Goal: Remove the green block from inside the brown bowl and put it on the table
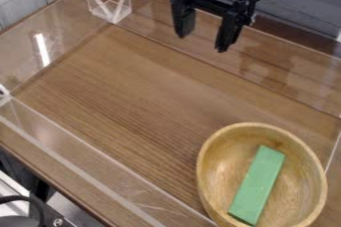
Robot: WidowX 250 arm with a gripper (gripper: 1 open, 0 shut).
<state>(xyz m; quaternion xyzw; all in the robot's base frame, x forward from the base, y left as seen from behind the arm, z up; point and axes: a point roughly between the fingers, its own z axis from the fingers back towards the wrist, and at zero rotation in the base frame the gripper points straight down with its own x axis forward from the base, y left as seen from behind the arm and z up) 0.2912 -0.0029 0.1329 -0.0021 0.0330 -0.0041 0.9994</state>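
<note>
The gripper hung wide open and empty at twelve o'clock, well apart from the green block — lying in the brown bowl at five o'clock, long axis running one-to-seven.

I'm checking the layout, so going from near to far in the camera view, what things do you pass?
Green block lying in the brown bowl → bare table → open gripper hanging above the far side.
</note>
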